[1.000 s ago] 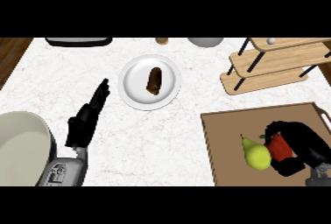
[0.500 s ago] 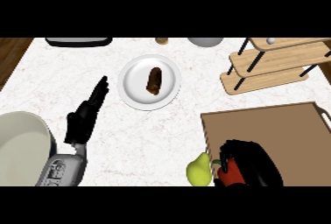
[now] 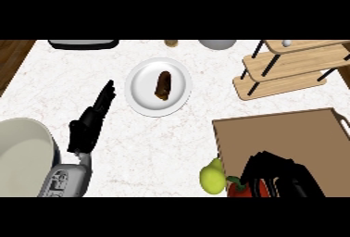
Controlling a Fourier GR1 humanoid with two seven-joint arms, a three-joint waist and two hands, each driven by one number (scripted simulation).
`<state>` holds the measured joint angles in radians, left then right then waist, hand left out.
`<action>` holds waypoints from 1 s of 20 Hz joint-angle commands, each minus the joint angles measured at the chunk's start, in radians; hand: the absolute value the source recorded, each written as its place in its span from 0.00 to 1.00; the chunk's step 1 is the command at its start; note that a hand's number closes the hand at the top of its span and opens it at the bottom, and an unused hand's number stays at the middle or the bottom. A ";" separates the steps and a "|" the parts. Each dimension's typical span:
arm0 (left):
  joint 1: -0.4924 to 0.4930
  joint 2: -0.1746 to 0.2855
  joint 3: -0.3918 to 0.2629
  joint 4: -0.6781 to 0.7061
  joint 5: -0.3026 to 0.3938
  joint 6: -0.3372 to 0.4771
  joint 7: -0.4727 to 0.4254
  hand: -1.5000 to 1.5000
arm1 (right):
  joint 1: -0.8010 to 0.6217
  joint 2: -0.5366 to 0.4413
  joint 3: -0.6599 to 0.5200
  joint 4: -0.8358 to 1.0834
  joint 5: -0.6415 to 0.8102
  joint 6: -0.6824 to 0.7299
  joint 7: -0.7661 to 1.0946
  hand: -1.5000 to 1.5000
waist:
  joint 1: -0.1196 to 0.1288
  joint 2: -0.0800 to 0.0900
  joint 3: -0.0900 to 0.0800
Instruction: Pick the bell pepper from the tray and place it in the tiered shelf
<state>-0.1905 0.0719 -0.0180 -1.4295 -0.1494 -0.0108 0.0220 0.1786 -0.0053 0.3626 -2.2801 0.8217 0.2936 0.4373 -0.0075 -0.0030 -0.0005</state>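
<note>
Marble counter (image 3: 157,148). Right hand (image 3: 280,177) curled round bell pepper (image 3: 237,190) at near edge; tiered shelf (image 3: 287,65) lies far, beyond tray (image 3: 287,132). Left hand (image 3: 89,127) open, resting at left.

One white plate (image 3: 147,88) is counted, and one brown piece of food (image 3: 163,85) is seen on it. One tiered shelf (image 3: 294,69) and one tray (image 3: 287,132) are counted. One red bell pepper (image 3: 239,190) and one yellow-green pear (image 3: 212,178) are found. One large pale bowl (image 3: 24,152) is seen. Two black hands are counted: the left hand (image 3: 87,126) and the right hand (image 3: 279,178). One dark flat object (image 3: 82,44), one small brown object (image 3: 171,43) and one grey bowl (image 3: 217,44) are also seen.
</note>
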 commanded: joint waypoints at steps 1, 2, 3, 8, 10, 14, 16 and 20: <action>-0.018 -0.008 -0.004 -0.030 -0.012 0.018 0.064 0.50 | -0.011 0.005 -0.011 -0.158 -0.010 0.004 0.094 1.00 | 0.002 0.001 0.000; -0.011 0.043 0.038 0.002 0.027 -0.034 0.010 0.50 | -0.060 0.005 -0.024 -0.270 -0.032 0.059 0.219 1.00 | 0.000 0.000 -0.001; 0.039 0.008 -0.005 -0.020 0.000 -0.012 -0.002 0.50 | -0.138 0.005 -0.066 -0.233 -0.019 0.054 0.236 1.00 | 0.008 0.001 -0.001; 0.039 -0.035 -0.039 -0.040 -0.023 0.020 0.022 0.50 | -0.303 0.005 -0.133 -0.198 0.068 0.043 0.313 1.00 | 0.006 -0.002 -0.001; 0.017 -0.006 -0.013 -0.049 -0.012 0.008 0.030 0.50 | -0.420 -0.012 -0.211 -0.189 0.043 0.071 0.362 1.00 | 0.010 -0.002 -0.002; 0.029 0.001 -0.014 -0.059 -0.005 -0.008 0.038 0.50 | -0.509 -0.090 -0.353 -0.154 -0.016 0.092 0.360 1.00 | 0.006 0.000 0.000; 0.039 0.022 0.006 -0.049 0.007 -0.024 0.014 0.50 | -0.629 -0.137 -0.421 -0.117 -0.023 0.131 0.409 1.00 | 0.007 0.000 -0.001; 0.023 -0.004 -0.013 -0.037 -0.016 -0.002 0.027 0.50 | -0.799 -0.175 -0.532 0.033 -0.086 0.128 0.410 1.00 | 0.009 0.003 0.000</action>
<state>-0.1557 0.0800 -0.0230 -1.4751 -0.1508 -0.0258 0.0435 -0.4888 -0.1328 -0.0573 -2.2991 0.8060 0.4105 0.8403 -0.0004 -0.0028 -0.0009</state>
